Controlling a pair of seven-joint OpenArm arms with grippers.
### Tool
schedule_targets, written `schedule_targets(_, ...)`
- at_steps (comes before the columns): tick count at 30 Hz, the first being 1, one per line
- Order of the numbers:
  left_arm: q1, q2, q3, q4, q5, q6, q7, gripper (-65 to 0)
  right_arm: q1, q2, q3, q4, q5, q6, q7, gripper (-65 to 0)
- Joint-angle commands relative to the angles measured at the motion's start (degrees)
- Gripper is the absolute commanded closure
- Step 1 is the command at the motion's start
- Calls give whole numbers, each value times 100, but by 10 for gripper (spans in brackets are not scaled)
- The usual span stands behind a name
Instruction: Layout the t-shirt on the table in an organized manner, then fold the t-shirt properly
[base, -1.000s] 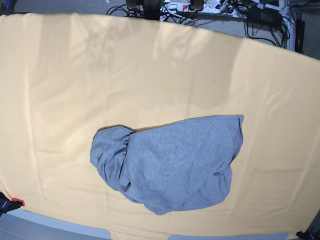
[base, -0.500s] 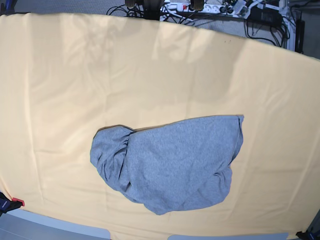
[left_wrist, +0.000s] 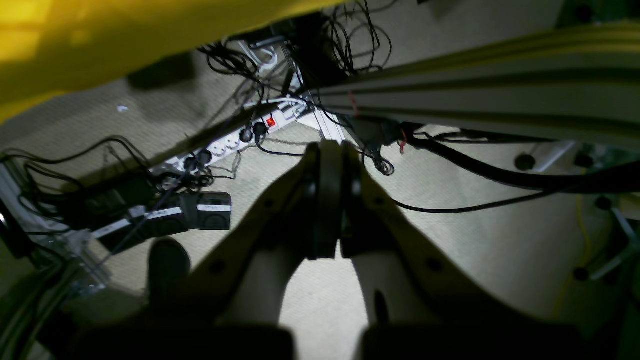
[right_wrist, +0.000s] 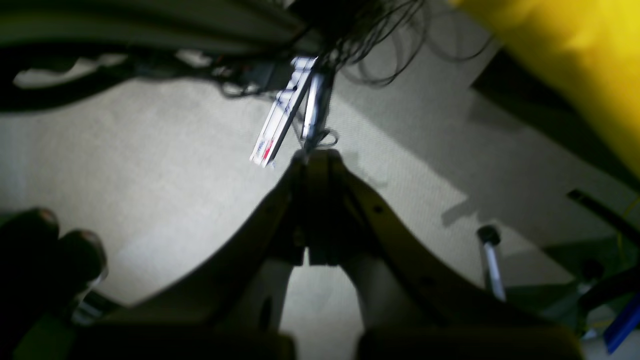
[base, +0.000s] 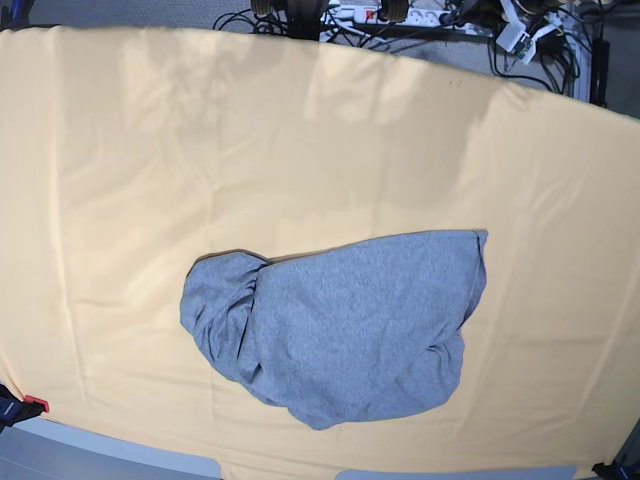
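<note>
Compared with the earlier base frames, the t-shirt (base: 335, 330) has not shifted: it lies bunched in the lower centre of the table (base: 120, 150), plain grey side up, folds gathered at its left end. At the upper right edge, pale objects among the floor cables (base: 520, 35) now sit differently. No lettering or label can be read in any view. The left gripper (left_wrist: 330, 150) and right gripper (right_wrist: 317, 157) each hang over carpet with jaws pressed together, holding nothing.
</note>
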Motion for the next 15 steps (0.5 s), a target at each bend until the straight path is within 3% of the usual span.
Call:
schedule_targets(1, -4, -33, -37, 160, -92, -131, -74, 0, -122, 7, 85, 87, 76, 4, 39, 0)
schedule_targets(10, -929, -33, -35, 352, -92, -140, -105, 0, 573, 7, 745, 87, 76, 2, 125, 0)
schedule_targets(15, -1600, -35, -35, 352, -92, -140, -184, 0, 1244, 7, 1141, 87, 76, 7, 483, 0)
